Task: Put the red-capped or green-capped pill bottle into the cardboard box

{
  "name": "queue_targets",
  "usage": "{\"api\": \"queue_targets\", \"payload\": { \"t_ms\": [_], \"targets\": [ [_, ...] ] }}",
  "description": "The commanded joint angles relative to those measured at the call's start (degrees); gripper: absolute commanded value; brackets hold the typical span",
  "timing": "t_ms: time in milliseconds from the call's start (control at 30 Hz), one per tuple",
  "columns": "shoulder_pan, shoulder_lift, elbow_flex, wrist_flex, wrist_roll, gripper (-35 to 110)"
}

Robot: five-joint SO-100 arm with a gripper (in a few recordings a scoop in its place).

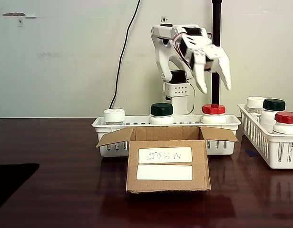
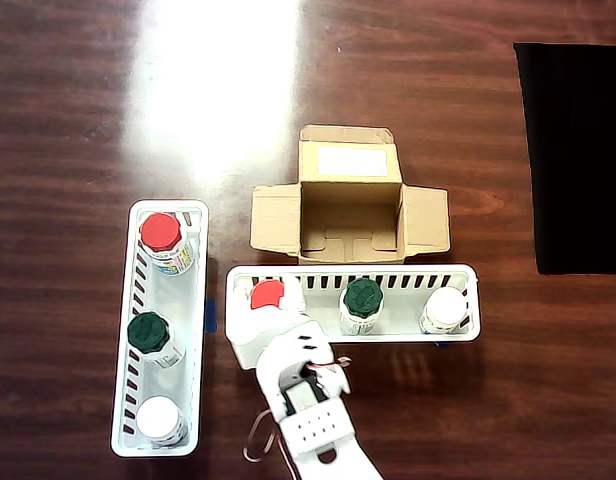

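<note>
Hand (image 1: 215,85) is seen raised above the red-capped pill bottle (image 1: 213,113), fingers spread apart, nothing gripped. Pill bottle is stood upright in the white basket (image 2: 458,272), at the basket's 9 o'clock end in the overhead view, with a green-capped bottle (image 2: 363,299) and a white-capped bottle (image 2: 445,309) lined up toward 3 o'clock. Cardboard box (image 2: 427,220) is placed just at 12 o'clock of that basket, flaps open, empty. Second basket (image 2: 125,330) with three bottles is set at 9 o'clock on the bench (image 2: 78,120).
</note>
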Motion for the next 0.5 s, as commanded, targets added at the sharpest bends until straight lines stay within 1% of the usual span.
{"api": "queue_targets", "payload": {
  "t_ms": [0,200,333,467],
  "targets": [
    [1.9,7.1,3.9,0.1,1.1,50],
    [1.8,8.0,10.6,-5.5,0.6,52],
    [0.2,3.0,8.6,-7.9,-1.8,52],
    [-0.8,-0.2,7.1,-9.6,-2.1,52]
  ]
}}
